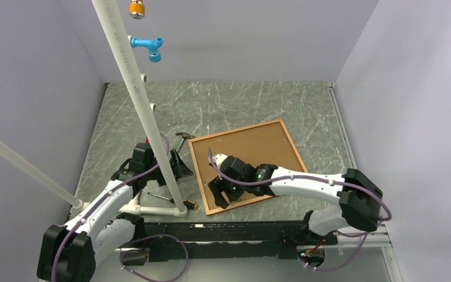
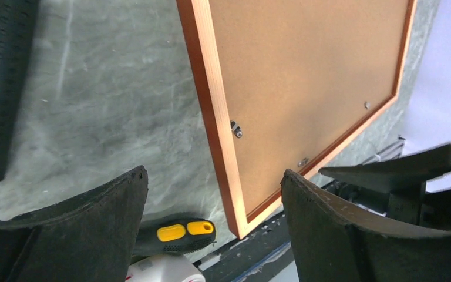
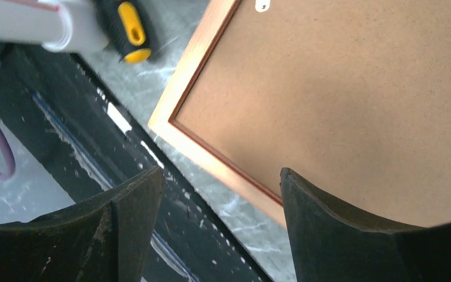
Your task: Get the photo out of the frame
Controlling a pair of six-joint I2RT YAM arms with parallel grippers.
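Your left gripper [image 2: 212,173] and right gripper [image 3: 220,170] gape empty; the photo [image 1: 252,150], backing up, sits in the frame [image 1: 235,130], unremoved.

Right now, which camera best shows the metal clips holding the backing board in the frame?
Left wrist: clips show clearly along the frame's inner edge, against the backing board. Right wrist catches only one, cut off at the top edge. Top external shows the whole frame, but the clips show only as tiny specks.
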